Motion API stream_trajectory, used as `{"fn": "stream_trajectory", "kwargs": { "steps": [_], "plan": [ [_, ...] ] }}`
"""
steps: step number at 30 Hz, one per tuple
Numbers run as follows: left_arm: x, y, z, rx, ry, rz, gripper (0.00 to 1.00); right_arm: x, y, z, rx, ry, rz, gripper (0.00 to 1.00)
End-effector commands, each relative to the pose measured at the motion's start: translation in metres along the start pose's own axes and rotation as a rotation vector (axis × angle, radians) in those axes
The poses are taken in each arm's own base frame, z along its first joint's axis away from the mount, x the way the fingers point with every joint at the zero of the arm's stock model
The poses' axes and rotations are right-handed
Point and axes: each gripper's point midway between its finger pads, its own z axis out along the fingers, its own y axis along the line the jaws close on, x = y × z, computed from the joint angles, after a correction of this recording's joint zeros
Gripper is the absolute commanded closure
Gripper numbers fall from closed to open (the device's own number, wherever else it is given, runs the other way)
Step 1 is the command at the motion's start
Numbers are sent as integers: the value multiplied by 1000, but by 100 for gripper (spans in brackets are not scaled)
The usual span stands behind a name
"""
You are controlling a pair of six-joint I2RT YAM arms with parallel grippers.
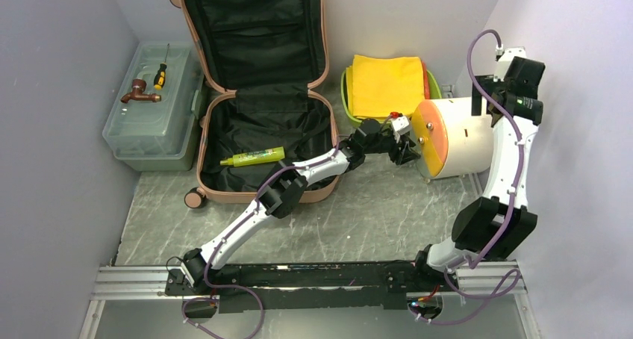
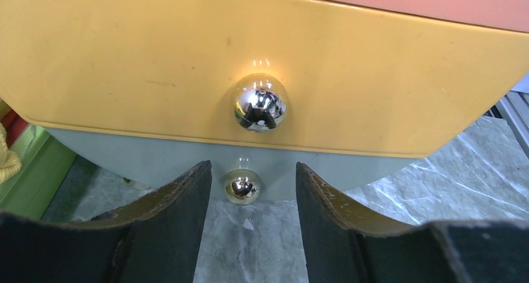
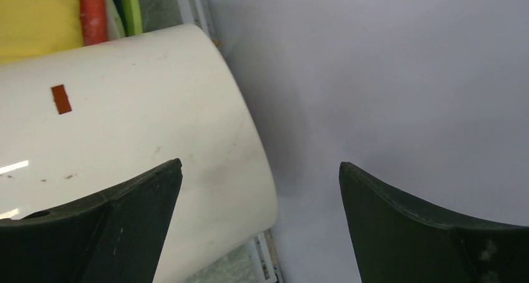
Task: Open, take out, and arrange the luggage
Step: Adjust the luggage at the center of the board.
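Observation:
The salmon-pink luggage (image 1: 257, 48) lies open at the back, lid up and black lining showing. A green bottle (image 1: 252, 157) rests in its lower half. My left gripper (image 1: 407, 151) reaches right of it to a white drum (image 1: 466, 134) with an orange-yellow face (image 2: 156, 58). In the left wrist view my left gripper (image 2: 252, 167) is open, its fingers either side of a small chrome knob (image 2: 242, 187) without touching it. A bigger knob (image 2: 260, 102) sits above. My right gripper (image 3: 261, 166) is open and empty above the drum's right end.
A translucent toolbox (image 1: 153, 119) stands left of the luggage, with a screwdriver (image 1: 160, 74) and a brown tap (image 1: 138, 92) on its lid. A lime green tray (image 1: 346, 92) holds a yellow cloth (image 1: 388, 85) behind the drum. The right wall is close to the right arm.

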Motion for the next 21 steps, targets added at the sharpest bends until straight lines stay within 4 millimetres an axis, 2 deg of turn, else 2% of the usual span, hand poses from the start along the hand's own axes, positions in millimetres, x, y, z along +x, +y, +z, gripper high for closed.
{"fn": "stream_trajectory", "kwargs": {
  "steps": [1,3,6,8,10,11,12,16,21],
  "plan": [
    [136,-11,-7,19,165,-136,42,1,18,10,-100,-1,63,1],
    [135,-11,-9,18,165,-153,37,10,32,16,-189,25,90,1],
    [131,-13,-13,19,166,-155,23,19,51,20,-316,47,142,1],
    [125,-11,-18,15,166,-159,20,25,64,21,-397,64,172,1],
    [108,-10,-23,15,158,-155,19,28,78,19,-491,79,196,1],
    [109,-7,-28,11,168,-162,19,31,83,17,-535,91,212,1],
    [98,-7,-32,14,164,-158,19,31,90,14,-585,97,227,1],
    [76,1,-55,9,191,-149,18,35,117,-4,-770,126,267,4],
    [55,17,-89,-19,235,-132,19,47,137,-28,-909,180,292,7]
  ]
}}
